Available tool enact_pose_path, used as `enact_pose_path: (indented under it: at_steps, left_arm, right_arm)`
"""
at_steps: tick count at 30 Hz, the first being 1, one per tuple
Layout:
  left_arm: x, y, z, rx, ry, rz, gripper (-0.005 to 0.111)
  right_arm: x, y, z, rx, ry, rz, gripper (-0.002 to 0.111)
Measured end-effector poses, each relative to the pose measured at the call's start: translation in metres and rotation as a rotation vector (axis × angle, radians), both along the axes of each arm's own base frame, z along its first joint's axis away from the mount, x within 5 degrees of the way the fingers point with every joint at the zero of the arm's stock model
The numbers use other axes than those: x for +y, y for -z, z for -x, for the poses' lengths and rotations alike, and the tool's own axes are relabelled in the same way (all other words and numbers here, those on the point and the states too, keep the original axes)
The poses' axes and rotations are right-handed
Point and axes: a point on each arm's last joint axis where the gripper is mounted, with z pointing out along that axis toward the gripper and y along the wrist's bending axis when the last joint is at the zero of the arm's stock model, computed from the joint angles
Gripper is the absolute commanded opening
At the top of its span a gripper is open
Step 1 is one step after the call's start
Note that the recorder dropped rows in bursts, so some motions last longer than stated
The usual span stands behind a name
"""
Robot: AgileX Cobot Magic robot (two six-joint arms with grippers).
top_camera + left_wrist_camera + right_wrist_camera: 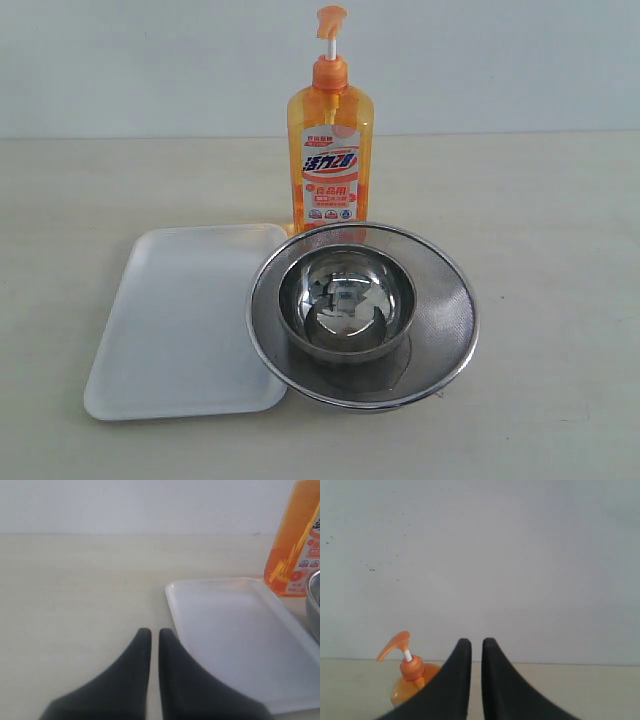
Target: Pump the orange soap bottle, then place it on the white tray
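The orange soap bottle (331, 150) stands upright on the table behind the strainer, pump head raised on its white stem. The white tray (178, 320) lies flat to the strainer's left, nothing on it. Neither gripper shows in the exterior view. In the left wrist view my left gripper (154, 632) is shut with nothing in it, hovering by the tray (240, 635); the bottle's base (295, 545) is beyond the tray. In the right wrist view my right gripper (476, 642) is shut on nothing, high up and apart from the bottle's pump head (402, 662).
A round steel mesh strainer (445, 320) holding a steel bowl (346, 300) sits in front of the bottle, its rim overlapping the tray's right edge. A pale wall backs the beige table.
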Motion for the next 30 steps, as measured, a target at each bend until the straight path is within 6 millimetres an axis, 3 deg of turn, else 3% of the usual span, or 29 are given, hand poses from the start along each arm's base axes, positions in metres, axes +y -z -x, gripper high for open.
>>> enact_pose_path:
  at_steps: [4,10,19,30]
  left_arm:
    - [0.000,0.000,0.000,0.000,0.000,0.000,0.005]
    - [0.000,0.000,0.000,0.000,0.000,0.000,0.005]
    - [0.000,0.000,0.000,0.000,0.000,0.000,0.005]
    - [0.000,0.000,0.000,0.000,0.000,0.000,0.005]
  right_arm:
    - [0.005,0.023,-0.001,-0.039,-0.055,0.084,0.005]
    - [0.010,0.032,-0.011,-0.048,-0.124,0.165,0.005]
    - [-0.003,0.039,-0.017,0.139,0.074,0.052,0.005]
    - [0.036,0.038,-0.009,0.013,0.022,0.153,0.005]
